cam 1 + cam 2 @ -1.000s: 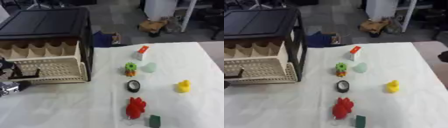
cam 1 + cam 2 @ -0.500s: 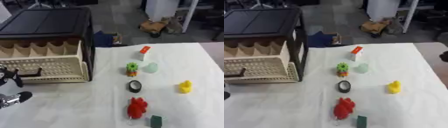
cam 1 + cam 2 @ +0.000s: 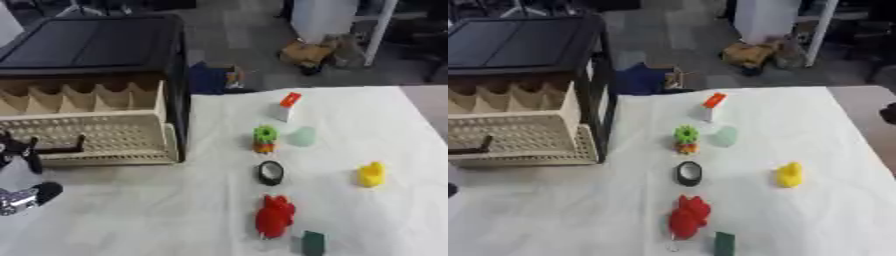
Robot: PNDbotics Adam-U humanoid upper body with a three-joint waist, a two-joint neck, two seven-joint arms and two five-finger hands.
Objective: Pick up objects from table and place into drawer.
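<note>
Loose items, down the counter (image 3: 175, 215) middle from far edge to near:
- white block with red top (image 3: 287, 105)
- green toy (image 3: 264, 138)
- pale cup (image 3: 302, 136)
- black ring (image 3: 270, 172)
- red toy (image 3: 275, 216), likely light and rigid; pinch its middle
- dark green block (image 3: 312, 243)

Toward the right edge: yellow duck (image 3: 372, 174).

Drawer (image 3: 87, 135): pulled out, left edge.

Left hand (image 3: 22, 172): near-left corner, holding nothing; whether curled, cannot tell.

Right hand: just a dark fingertip at the right edge.

Much cut off at the edges, and several small things too soft to make out.

The left hand (image 3: 19, 197) shows only in part at the left edge, and whether its fingers are open or curled cannot be told. The right hand's dark fingertip at the right edge (image 3: 888, 113) is cut off. The drawer (image 3: 87, 131) runs off the left edge, so its full width and its handle (image 3: 52, 149) are only partly shown. The dark green block (image 3: 312, 243) is clipped by the bottom edge. The pale green thing (image 3: 303, 136) is a blurred shape beside the green-and-orange toy (image 3: 264, 138).
</note>
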